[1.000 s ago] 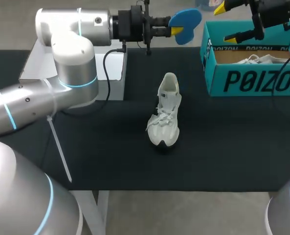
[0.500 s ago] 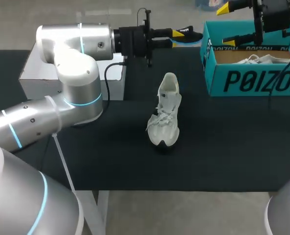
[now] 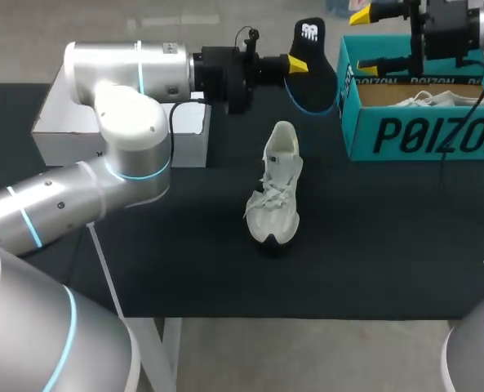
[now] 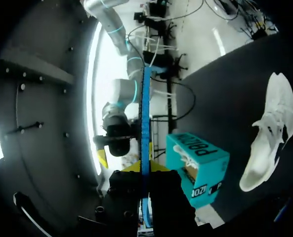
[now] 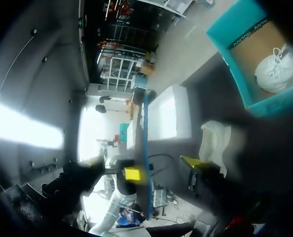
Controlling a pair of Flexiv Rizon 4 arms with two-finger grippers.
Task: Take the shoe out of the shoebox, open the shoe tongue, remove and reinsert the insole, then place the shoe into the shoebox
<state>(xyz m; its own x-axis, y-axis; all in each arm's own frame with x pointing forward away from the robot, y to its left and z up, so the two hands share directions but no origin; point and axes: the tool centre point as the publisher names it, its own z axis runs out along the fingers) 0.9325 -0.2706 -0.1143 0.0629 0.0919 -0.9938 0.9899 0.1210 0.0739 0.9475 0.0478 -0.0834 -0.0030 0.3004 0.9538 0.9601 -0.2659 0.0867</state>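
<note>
The teal shoebox point(image 3: 421, 135) is taken as landmark; a second white shoe point(image 3: 437, 99) is seen lying inside it. The task's shoe point(image 3: 276, 184) is set on the table well to the box's left, toe toward the robot. The insole point(image 3: 313, 57) is held in the air just beside the box's left wall, pinched between the fingers of the left gripper point(image 3: 297, 64). The right gripper point(image 3: 372, 41) is poised above the box's left rim, fingers spread and empty. Removal is judged done, and reinsertion is in hand. Next, the insole would need to be taken from the left gripper in the air by the free right gripper.
</note>
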